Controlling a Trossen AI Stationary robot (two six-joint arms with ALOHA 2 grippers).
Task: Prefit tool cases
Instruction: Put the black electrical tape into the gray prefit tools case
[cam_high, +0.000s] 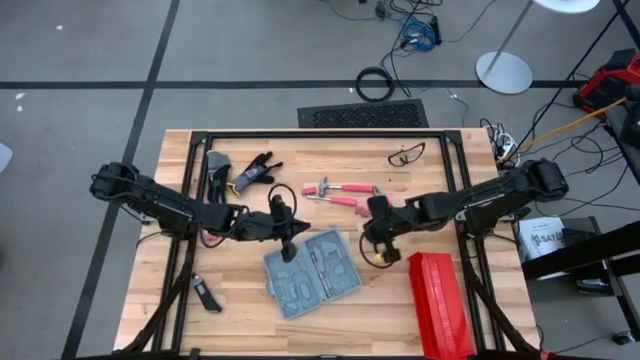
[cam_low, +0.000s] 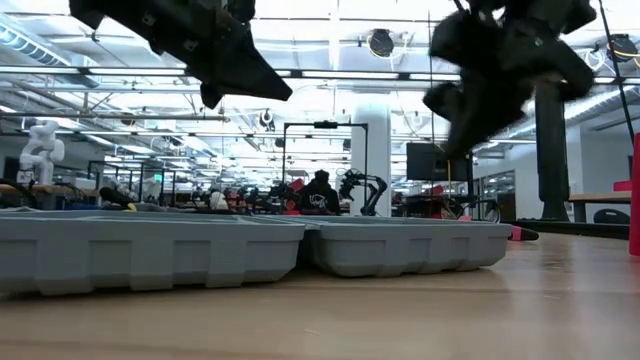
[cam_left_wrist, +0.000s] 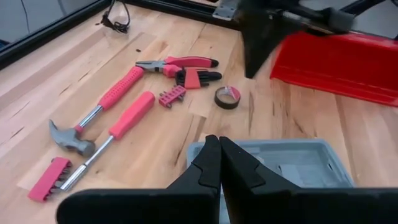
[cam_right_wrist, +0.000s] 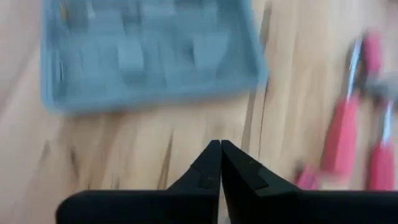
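The open tool case (cam_high: 312, 272) lies near the tabletop's front edge, slots apparently empty; the pink-handled tools (cam_high: 338, 192) lie loose behind. Left gripper (cam_left_wrist: 219, 155) and right gripper (cam_right_wrist: 220, 158), both closed, hold nothing; fitting seems unstarted.

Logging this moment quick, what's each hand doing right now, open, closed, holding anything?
Left hand: closed, holding nothing, above the tool case.
Right hand: closed, holding nothing, over bare table beside the case.
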